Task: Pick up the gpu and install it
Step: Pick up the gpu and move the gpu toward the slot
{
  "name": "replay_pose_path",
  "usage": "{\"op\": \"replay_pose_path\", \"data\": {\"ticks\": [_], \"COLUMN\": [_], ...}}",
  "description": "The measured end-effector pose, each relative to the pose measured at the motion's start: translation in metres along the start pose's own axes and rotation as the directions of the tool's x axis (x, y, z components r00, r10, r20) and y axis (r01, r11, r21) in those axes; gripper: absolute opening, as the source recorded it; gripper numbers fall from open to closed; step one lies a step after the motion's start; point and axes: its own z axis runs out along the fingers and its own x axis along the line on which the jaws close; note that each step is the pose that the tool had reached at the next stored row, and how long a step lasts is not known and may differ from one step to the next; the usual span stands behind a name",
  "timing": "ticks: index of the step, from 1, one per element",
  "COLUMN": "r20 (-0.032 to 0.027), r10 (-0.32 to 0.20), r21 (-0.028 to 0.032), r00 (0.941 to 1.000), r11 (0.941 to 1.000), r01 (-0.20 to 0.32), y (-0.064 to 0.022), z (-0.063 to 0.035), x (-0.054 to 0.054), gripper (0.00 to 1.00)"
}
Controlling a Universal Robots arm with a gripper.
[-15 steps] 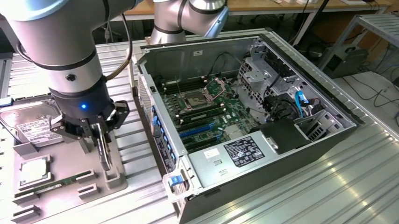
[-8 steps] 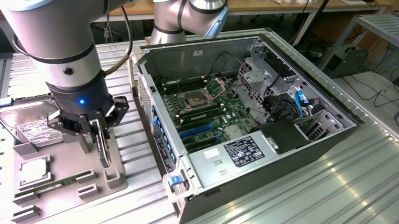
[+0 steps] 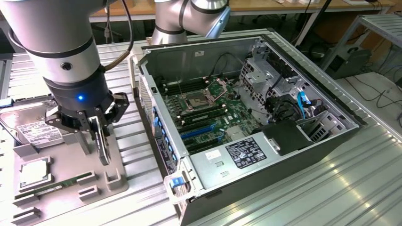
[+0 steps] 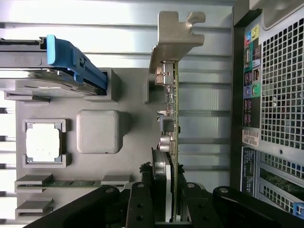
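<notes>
Clamped on the gpu (image 4: 174,118) with the hand (image 4: 170,202), pressing against both faces of the board at the end away from the pale metal bracket (image 4: 175,33). Held standing on edge just beside the open computer case (image 3: 301,157), over the case-side edge of the grey tray (image 4: 137,123) on the counter (image 3: 351,188); cannot tell whether lifted clear of the tray's slot or seated in it. Likely light and stiff, yet thin and fragile: best taken by the flat faces and bare board edges, as here, never by the small parts soldered along it, and carried square to avoid bending. Farther from the case, on the same tray, a hard drive (image 3: 31,129) with a white label, a square processor (image 4: 42,142) and a narrow memory stick (image 4: 71,183). Inside the case, a black label (image 3: 245,151) with white print, too small to read; the same for the drive's label. No brand legible anywhere.
</notes>
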Motion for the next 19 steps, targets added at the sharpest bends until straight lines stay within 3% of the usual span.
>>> {"op": "replay_pose_path", "data": {"ticks": [4, 19], "r20": [0.0002, 0.0002], "r10": [0.0, 0.0], "r21": [-0.0053, -0.0069], "r00": [1.0, 1.0], "r11": [1.0, 1.0], "r01": [0.0, 0.0], "y": [0.0004, 0.0019], "z": [-0.009, -0.0396], "x": [0.0, -0.001], "gripper": [0.28, 0.28]}}
